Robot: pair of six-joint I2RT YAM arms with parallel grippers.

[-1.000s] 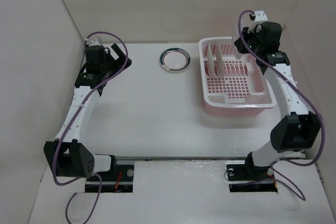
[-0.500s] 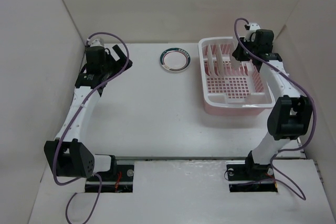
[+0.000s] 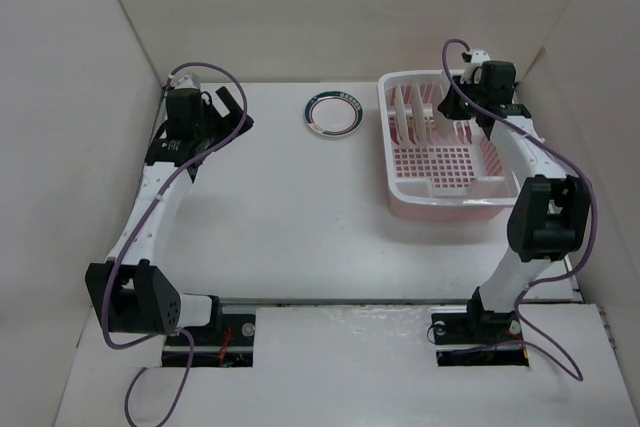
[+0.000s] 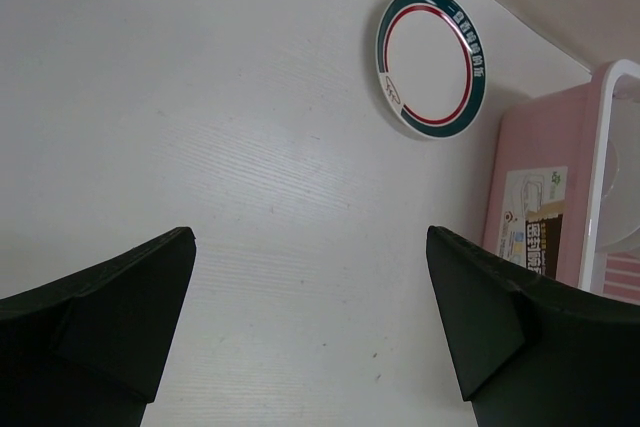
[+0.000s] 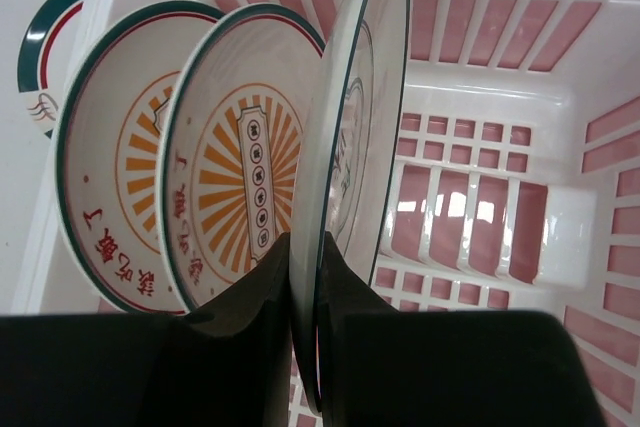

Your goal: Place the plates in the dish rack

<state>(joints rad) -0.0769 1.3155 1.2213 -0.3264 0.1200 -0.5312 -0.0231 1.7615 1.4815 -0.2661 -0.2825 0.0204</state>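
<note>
The pink-and-white dish rack stands at the back right of the table. Two plates with orange sunburst centres stand upright side by side in its left slots. My right gripper is shut on the rim of a third plate, held upright and edge-on just right of those two, over the grid floor. A green-banded plate lies flat on the table left of the rack. My left gripper hovers open over bare table, well short of that green-banded plate.
Tall white walls close in the table on the left, back and right. The rack's pink side wall carries a label facing the left gripper. The right arm's purple cable loops beside the rack.
My right gripper has carried its plate left and down into the rack, closer to the two standing plates. The left arm has not moved.
</note>
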